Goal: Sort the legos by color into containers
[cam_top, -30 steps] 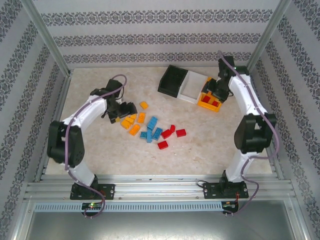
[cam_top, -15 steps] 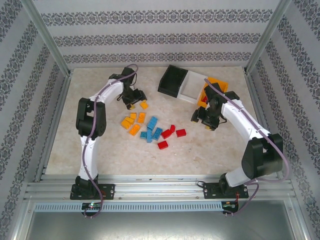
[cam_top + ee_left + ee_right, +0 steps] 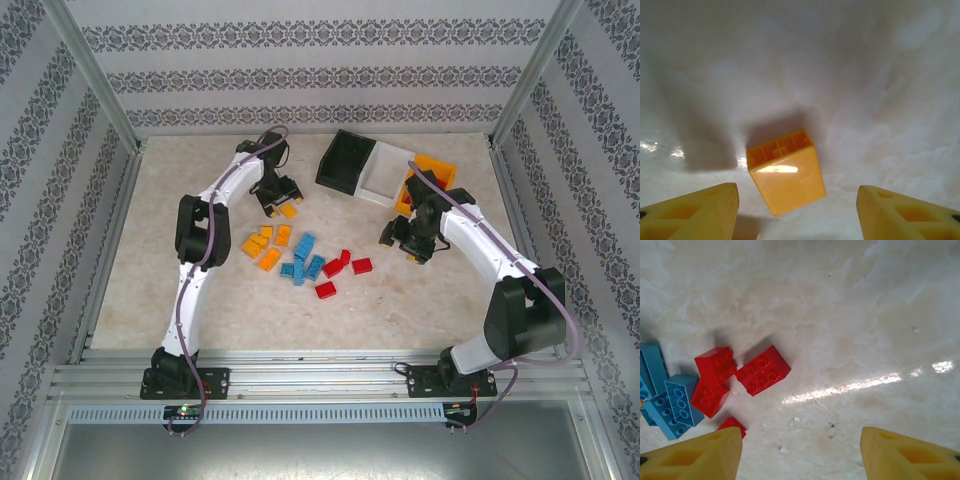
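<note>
Surface: pale marbled top (image 3: pixel 200 290) inside patterned walls; it looks glossy, so I think a brick can slide on it.
Left end effector (image 3: pixel 274 204): reached far to the back, jaws parted wider than a brick, holding nothing. Its fingers (image 3: pixel 700 212) stand on both sides of one orange brick (image 3: pixel 786 172) and do not touch it.
Orange brick: lies alone on the surface, turned at an angle to the fingers, with its hollow side showing.
Risk 1: closing on this skewed brick probably meets corners and not flat faces. It may twist, pop out or be pushed away.
Right end effector (image 3: pixel 396 238): well above bare surface, jaws apart and empty. Red bricks (image 3: pixel 762 371) lie ahead to its left, with blue bricks (image 3: pixel 670 400) just beside them.
Risk 2: the red ones touch each other, so a grasp may take two or knock a blue one.
Bins (image 3: pixel 340 180): black, white and orange in a row at the back right. The orange one is partly behind the right arm.
Risk 3: both arms work near the bins. If the left one carries its brick there, it could meet the right arm.
Middle: loose bricks (image 3: pixel 303 262) in orange, blue and red groups rest there, unsorted.
</note>
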Motion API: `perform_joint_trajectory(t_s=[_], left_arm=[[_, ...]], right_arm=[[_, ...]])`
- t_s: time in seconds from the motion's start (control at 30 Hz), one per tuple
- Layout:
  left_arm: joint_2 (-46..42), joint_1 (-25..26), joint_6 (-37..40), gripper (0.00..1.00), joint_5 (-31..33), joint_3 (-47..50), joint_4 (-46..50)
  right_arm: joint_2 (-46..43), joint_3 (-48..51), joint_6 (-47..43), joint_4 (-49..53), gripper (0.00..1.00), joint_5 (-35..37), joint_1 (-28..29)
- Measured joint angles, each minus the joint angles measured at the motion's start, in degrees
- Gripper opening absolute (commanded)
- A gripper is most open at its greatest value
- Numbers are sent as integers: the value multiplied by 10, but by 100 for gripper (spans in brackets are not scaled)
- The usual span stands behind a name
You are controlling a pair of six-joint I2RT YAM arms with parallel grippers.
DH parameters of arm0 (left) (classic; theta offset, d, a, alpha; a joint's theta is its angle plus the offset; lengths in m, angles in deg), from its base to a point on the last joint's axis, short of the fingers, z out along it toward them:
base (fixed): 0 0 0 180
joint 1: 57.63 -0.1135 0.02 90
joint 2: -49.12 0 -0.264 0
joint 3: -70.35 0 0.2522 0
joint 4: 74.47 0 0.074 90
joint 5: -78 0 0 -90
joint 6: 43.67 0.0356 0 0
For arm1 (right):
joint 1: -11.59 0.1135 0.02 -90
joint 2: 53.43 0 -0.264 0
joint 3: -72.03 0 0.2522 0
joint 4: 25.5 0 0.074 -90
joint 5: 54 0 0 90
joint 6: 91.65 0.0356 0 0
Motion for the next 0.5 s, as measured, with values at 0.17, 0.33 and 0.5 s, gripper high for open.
perform_joint_trajectory(t_s=[0.17, 0.33, 0.5], left_arm=[[16, 2, -17, 64, 18, -21, 37], [59, 3, -23, 62, 30, -90, 78], [70, 3, -24, 50, 36, -110, 99]], right_arm=[[0, 28, 15, -30, 65, -10, 3], [-1, 65, 31, -54, 65, -19, 4], [-9, 79, 42, -63, 65, -25, 4]])
